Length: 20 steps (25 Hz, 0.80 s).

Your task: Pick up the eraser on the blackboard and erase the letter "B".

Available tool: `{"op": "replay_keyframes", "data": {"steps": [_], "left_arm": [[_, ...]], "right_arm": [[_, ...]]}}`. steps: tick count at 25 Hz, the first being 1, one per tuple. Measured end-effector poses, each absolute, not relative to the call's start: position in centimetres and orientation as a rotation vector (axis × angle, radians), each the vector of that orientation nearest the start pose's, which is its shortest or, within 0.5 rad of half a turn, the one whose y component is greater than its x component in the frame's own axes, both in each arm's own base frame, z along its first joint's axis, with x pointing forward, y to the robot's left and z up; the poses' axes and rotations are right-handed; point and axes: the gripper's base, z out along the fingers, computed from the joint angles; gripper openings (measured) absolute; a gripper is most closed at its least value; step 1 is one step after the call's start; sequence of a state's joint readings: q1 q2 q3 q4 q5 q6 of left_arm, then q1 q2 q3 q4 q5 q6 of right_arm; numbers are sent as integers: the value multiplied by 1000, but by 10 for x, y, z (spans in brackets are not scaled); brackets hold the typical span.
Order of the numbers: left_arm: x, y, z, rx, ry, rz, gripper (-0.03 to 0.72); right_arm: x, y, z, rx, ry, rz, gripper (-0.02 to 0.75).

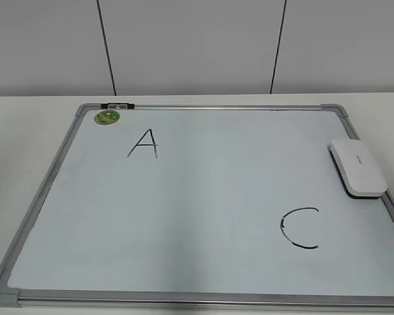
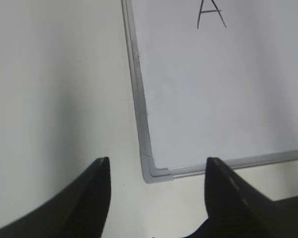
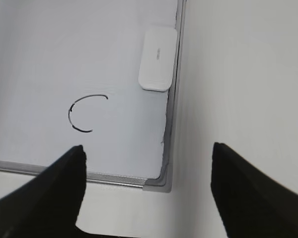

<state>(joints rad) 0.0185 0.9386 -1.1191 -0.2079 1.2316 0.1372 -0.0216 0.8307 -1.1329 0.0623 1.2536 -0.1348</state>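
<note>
Nearest the cameras, both grippers hang above the near edge of the blackboard (image 1: 203, 216) with nothing between their fingers. The left gripper (image 2: 156, 198) has its jaws spread wide over the board's near-left corner and the bare tabletop (image 2: 54, 89) beside it. The right gripper (image 3: 146, 193) is likewise wide apart and empty, poised over the near-right corner.

Further in, the black "C" (image 1: 299, 228) sits on the right half of the board, and the black "A" (image 1: 143, 143) sits toward the far left. No "B" shows anywhere on the white surface in any view; the middle of the board looks clean, so by appearance the erasing is already done, or the letter lies outside what can be made out.

Beyond the "C", the eraser (image 1: 358, 167) lies flat against the right frame, white side up, touching nothing but the board. A green magnet (image 1: 108, 117) rests at the far left corner.

Judging from this, the work is either finished or at its very start. If a pickup is called for, the right gripper is the nearer one and would need to reach forward and straddle the eraser's narrow width.
</note>
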Motion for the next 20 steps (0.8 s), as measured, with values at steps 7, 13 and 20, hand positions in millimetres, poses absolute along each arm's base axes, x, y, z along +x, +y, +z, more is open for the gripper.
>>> {"op": "replay_keyframes", "data": {"steps": [7,13,20], "left_arm": [[92,-20,355,195,2468,-204,442],[58,-19,333,211,2413,-211,442],[35,-15,299,201,2341,-179,442]], "right_arm": [[63,6,366,-122,2325,35,579],[20,7,342,-102,2264,51,579],[1,3,314,-91,2256,-5,579]]}}
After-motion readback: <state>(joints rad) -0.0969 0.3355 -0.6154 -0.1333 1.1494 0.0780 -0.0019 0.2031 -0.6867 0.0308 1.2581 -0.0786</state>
